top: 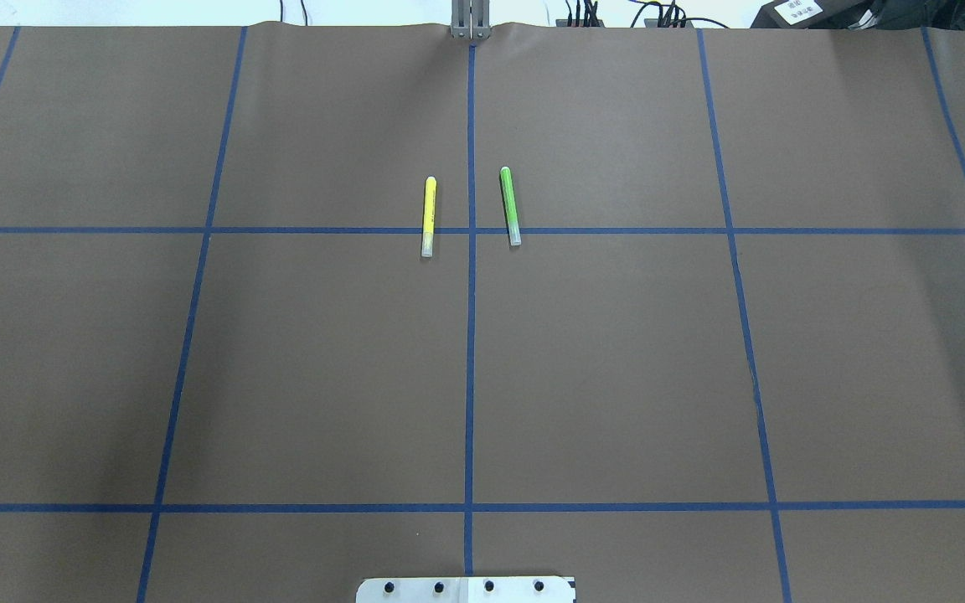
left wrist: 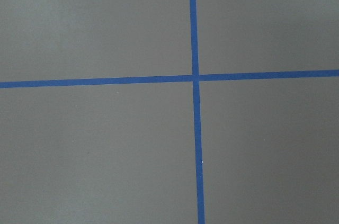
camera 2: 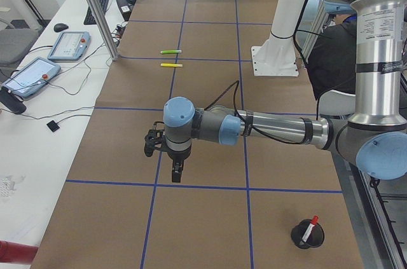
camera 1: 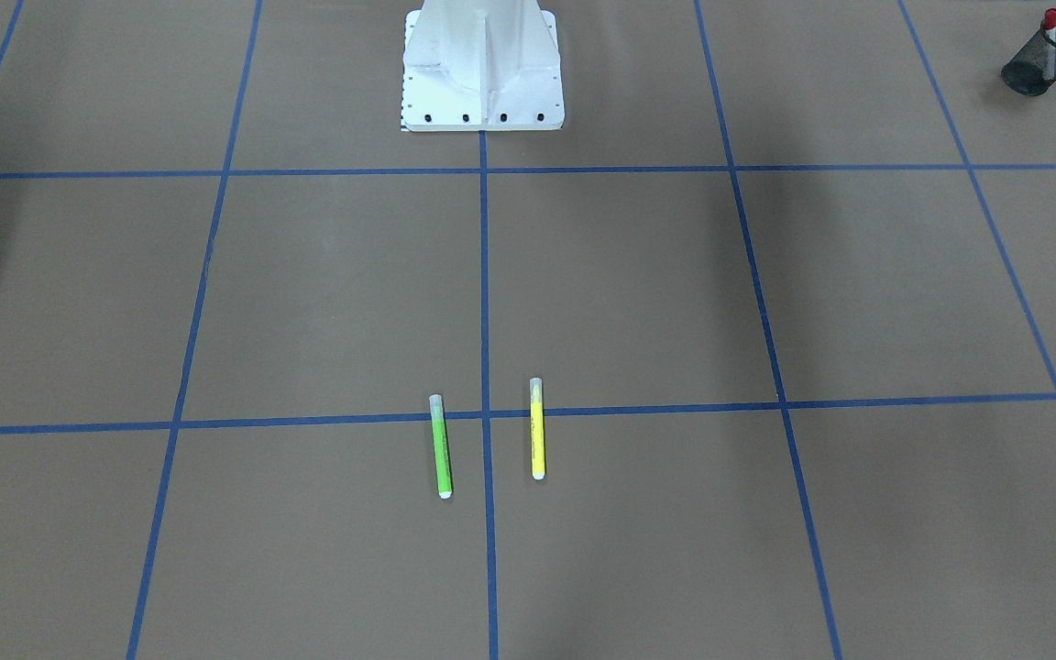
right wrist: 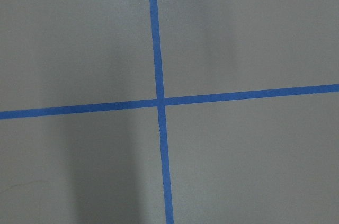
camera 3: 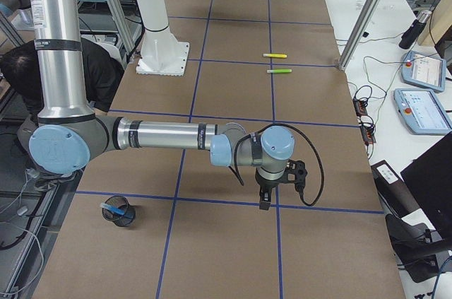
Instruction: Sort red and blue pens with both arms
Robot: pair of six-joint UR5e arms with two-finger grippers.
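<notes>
Table cover matt brown paper; left arm brushed metal tube; pen cup black mesh.

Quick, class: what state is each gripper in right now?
Left gripper: cannot be told, seen only from the side.
Right gripper: cannot be told, seen only from the side.

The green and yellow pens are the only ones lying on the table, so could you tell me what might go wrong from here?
1. The red marker already stands in one mesh cup and the blue pen lies in a second cup, so an arm might wrongly grab the green pen or the yellow pen.
2. The marker sticks out past its cup's rim, near the left arm; a low swing might tip it.
</notes>
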